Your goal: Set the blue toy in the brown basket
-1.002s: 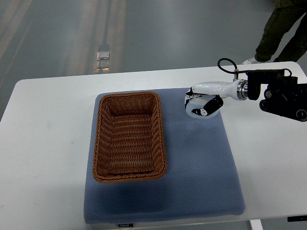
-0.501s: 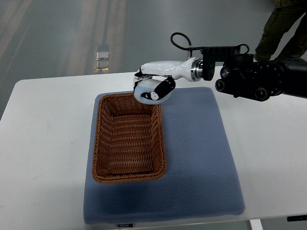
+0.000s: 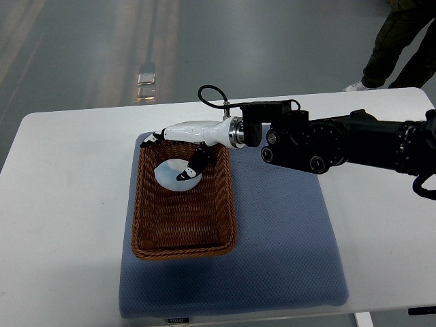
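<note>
Pale blue and rounded, the toy (image 3: 176, 174) lies inside the brown basket (image 3: 182, 240), at its upper end in the frame's centre-left. Above it the right hand (image 3: 182, 139) hangs spread, gripping nothing. It looks light, smooth and slippery – best cupped around its sides.

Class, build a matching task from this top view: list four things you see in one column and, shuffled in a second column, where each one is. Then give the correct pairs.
Things:
1. pale toy
2. brown basket
3. blue mat
4. right hand

Places:
A. directly on the white table
B. over the basket's far end
C. inside the basket
D. on the mat's left part

Pairs: 1-C, 2-D, 3-A, 4-B
</note>
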Robot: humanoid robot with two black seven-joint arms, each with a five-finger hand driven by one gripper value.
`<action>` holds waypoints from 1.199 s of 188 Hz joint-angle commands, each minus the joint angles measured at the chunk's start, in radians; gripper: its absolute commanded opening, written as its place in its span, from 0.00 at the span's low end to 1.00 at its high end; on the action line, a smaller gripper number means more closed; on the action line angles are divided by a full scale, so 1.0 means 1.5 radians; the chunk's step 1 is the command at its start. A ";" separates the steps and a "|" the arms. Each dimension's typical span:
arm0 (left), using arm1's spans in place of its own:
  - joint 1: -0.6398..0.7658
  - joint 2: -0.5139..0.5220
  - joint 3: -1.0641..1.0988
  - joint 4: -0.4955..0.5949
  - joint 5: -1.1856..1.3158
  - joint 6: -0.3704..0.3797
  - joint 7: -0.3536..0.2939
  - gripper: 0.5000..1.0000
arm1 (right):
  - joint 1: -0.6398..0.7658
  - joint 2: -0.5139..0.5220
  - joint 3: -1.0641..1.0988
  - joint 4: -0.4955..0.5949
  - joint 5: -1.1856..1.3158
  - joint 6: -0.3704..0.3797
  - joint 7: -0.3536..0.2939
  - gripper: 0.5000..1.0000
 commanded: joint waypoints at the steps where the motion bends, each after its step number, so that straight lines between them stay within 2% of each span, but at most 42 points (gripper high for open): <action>1: -0.001 0.000 0.000 0.000 0.000 0.000 0.000 1.00 | -0.013 -0.008 0.010 0.000 0.008 -0.002 0.000 0.83; 34: -0.001 0.000 -0.001 0.001 0.000 0.000 -0.001 1.00 | -0.055 -0.046 0.103 -0.010 0.054 -0.024 -0.004 0.83; 51: -0.001 0.000 -0.001 0.001 0.000 0.000 0.000 1.00 | -0.087 -0.077 0.167 -0.042 0.092 -0.029 -0.006 0.83; 87: -0.001 0.000 -0.001 0.001 0.000 0.000 -0.001 1.00 | -0.217 -0.130 0.408 -0.049 0.248 -0.030 -0.052 0.83; 130: -0.001 0.000 -0.002 0.001 0.000 0.000 0.000 1.00 | -0.362 -0.134 0.660 -0.049 0.353 -0.029 -0.103 0.83; 161: -0.002 0.000 -0.002 0.001 0.000 0.000 0.000 1.00 | -0.399 -0.136 0.718 -0.049 0.418 -0.027 -0.111 0.83; 197: -0.001 0.000 -0.002 0.001 0.000 0.000 0.000 1.00 | -0.404 -0.146 0.719 -0.049 0.479 -0.028 -0.177 0.83; 225: -0.001 0.000 -0.003 0.001 0.000 0.000 0.000 1.00 | -0.410 -0.153 0.718 -0.049 0.478 -0.026 -0.173 0.83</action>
